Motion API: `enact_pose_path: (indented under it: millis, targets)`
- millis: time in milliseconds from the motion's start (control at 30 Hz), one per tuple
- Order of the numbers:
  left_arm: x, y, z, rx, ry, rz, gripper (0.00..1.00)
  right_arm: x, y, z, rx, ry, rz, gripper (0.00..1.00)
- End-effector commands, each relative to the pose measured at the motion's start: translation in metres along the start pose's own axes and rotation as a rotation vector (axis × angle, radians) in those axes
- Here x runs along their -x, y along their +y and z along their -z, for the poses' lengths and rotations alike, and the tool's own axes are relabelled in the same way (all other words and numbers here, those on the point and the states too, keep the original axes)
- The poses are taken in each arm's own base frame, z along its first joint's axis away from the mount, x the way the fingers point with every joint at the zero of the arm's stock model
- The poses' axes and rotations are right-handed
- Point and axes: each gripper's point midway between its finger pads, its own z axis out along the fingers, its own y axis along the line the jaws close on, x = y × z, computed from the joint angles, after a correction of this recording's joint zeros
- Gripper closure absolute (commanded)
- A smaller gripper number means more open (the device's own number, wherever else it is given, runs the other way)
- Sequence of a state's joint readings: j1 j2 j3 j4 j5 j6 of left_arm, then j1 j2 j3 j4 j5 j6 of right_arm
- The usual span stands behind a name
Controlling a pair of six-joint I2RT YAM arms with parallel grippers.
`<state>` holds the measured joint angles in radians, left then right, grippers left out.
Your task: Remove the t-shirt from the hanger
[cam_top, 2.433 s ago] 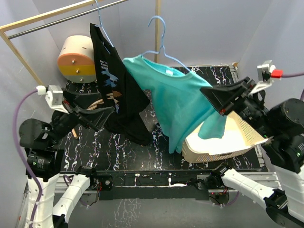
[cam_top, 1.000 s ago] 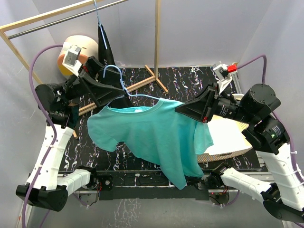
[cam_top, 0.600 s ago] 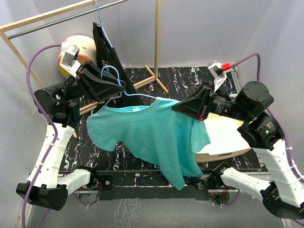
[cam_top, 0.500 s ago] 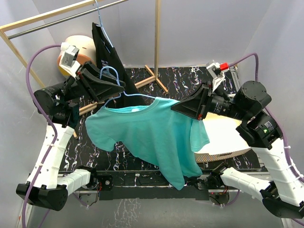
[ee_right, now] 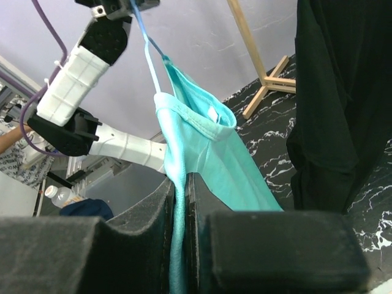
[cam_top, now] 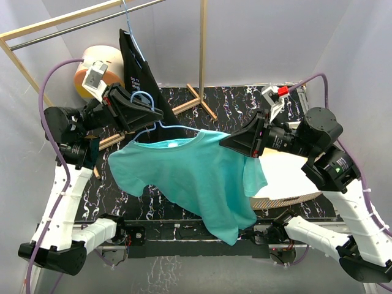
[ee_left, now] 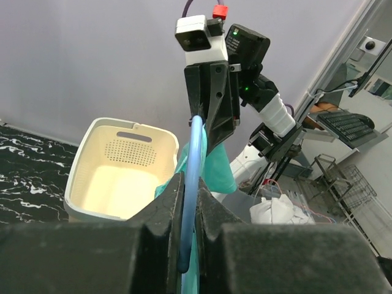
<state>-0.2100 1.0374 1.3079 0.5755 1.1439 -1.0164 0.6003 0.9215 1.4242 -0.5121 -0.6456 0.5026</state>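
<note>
Now the light-blue wire hanger (cam_top: 182, 127) runs almost level between the two arms, its long axis pointing from the left gripper (cam_top: 158, 118) straight across to the right gripper (cam_top: 225, 140). The teal short-sleeved t-shirt (cam_top: 190, 171) is draped on it in mid-air, its hem drooping below both hands toward the near edge of the table. The left gripper (ee_left: 188, 211) is closed tight on the hanger (ee_left: 194, 153) wire just under the hook, with the wire passing up between its fingers and on toward the other hand. The right gripper (ee_right: 179, 205) is likewise closed, pinching a fold of the teal cloth (ee_right: 205, 150) at the shoulder farthest from the left hand. The collar opens just beyond its fingertips, and the blue wire (ee_right: 149, 60) climbs out of the neck hole toward the left arm. Whether the tip of the hanger arm is also caught in that pinch cannot be made out. The right hand is nearer the cloth and the left nearer the hook, so the next move probably depends on drawing the pinched shoulder away along the hanger's axis, off its far end, while the left hand keeps the wire steady. A cream perforated plastic laundry basket (cam_top: 288, 184) sits below and behind the right gripper, and a black printed t-shirt (cam_top: 136, 64) hangs behind the left one.
</note>
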Motion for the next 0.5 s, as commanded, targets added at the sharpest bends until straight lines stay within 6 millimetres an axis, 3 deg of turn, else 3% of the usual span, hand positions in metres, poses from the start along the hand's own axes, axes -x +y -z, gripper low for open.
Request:
enact_pose_path:
  millis: [0, 33, 133, 233, 400, 467]
  targets:
    - [0.008, -0.022, 0.002, -0.002, 0.02, -0.102, 1.0, -0.006, -0.006, 0.01, -0.042, -0.028, 0.051, 0.86]
    - [0.01, -0.022, 0.002, 0.004, 0.014, -0.102, 1.0, -0.011, -0.008, 0.012, -0.047, -0.016, 0.047, 0.81]
    - [0.014, -0.023, 0.001, 0.01, 0.004, -0.11, 1.0, -0.025, -0.009, 0.02, -0.06, 0.014, 0.051, 0.55]
    - [0.018, -0.023, 0.0, 0.015, -0.004, -0.114, 1.0, -0.035, -0.008, 0.032, -0.082, 0.026, 0.067, 0.4]
    - [0.022, -0.025, -0.001, 0.018, -0.004, -0.122, 1.0, -0.05, -0.012, 0.052, -0.145, 0.041, 0.094, 0.4]
    - [0.023, -0.025, -0.001, 0.018, -0.006, -0.122, 1.0, -0.053, -0.018, 0.057, -0.186, 0.045, 0.092, 0.53]
